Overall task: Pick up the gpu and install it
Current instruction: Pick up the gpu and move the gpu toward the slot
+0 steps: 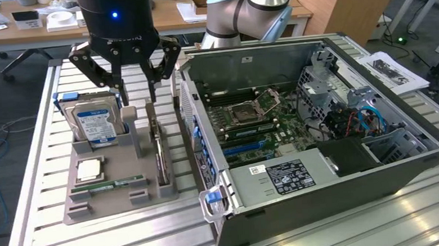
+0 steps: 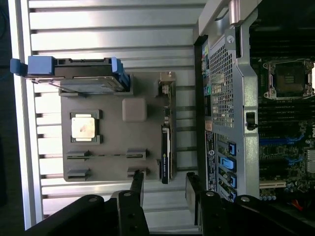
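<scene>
The gpu [image 1: 160,155] stands on edge in a slot along the grey holder tray [image 1: 111,205], on the side nearest the computer case. It is a thin dark card with a silvery bracket at one end. In the wrist view the gpu [image 2: 166,140] runs as a narrow dark strip across the tray [image 2: 113,164]. My gripper [image 1: 136,97] hangs open above the tray's nearer half, over the gpu's line and apart from it. In the wrist view the gripper [image 2: 165,178] has its two dark fingers spread on either side of the card's end, with nothing between them.
On the tray are a silver hard drive [image 1: 95,125] with a blue-white label, a CPU [image 1: 89,170] and a green RAM stick [image 1: 107,186]. The open computer case [image 1: 402,164], with its motherboard [image 1: 253,121] exposed, lies right beside the tray. Everything rests on a slatted metal table [image 1: 135,240].
</scene>
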Motion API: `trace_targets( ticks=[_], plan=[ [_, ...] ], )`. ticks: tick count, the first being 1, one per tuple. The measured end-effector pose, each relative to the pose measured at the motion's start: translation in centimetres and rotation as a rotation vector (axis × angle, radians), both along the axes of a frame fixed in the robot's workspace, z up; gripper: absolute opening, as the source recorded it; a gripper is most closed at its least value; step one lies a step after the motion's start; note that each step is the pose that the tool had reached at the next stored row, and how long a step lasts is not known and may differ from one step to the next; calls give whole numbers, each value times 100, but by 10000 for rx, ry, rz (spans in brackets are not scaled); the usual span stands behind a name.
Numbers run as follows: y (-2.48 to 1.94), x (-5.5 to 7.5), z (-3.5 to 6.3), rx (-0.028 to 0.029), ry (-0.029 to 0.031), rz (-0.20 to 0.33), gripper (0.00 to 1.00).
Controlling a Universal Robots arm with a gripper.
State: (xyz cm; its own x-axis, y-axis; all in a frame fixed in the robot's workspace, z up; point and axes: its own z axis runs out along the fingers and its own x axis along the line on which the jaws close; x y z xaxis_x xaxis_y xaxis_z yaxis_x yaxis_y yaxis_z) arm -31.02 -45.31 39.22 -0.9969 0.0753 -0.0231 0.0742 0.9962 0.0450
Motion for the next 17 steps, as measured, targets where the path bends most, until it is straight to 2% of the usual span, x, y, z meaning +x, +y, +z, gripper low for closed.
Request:
trace_targets(
  ticks=[17],
  plan=[
    [0, 0, -286, 1, -1, 0, 47]
  ],
)
